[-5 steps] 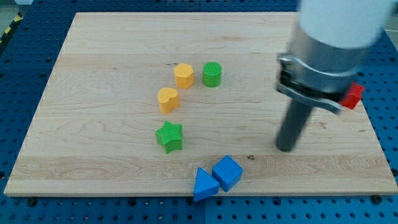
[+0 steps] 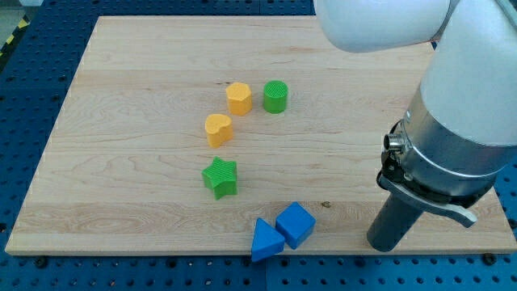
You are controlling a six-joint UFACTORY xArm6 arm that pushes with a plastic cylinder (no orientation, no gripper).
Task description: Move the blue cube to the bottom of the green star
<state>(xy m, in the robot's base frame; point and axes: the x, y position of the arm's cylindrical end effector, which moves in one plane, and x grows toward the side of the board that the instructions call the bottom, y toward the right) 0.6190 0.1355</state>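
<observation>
My tip (image 2: 386,245) on board near view's bottom right, touching nothing. Blue cube (image 2: 295,224) left of tip, apart, touching blue triangle (image 2: 266,239); green star (image 2: 220,177) up-left of cube. Count: two blue, two green including cylinder (image 2: 275,97), two yellow (image 2: 238,98) (image 2: 218,129).

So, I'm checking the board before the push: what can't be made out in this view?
- The arm's body covers the board's right side; any block behind it is hidden.
- My tip: its contact with the board cannot be confirmed.
- The blue triangle partly overlaps the blue cube; whether they touch is unclear.
</observation>
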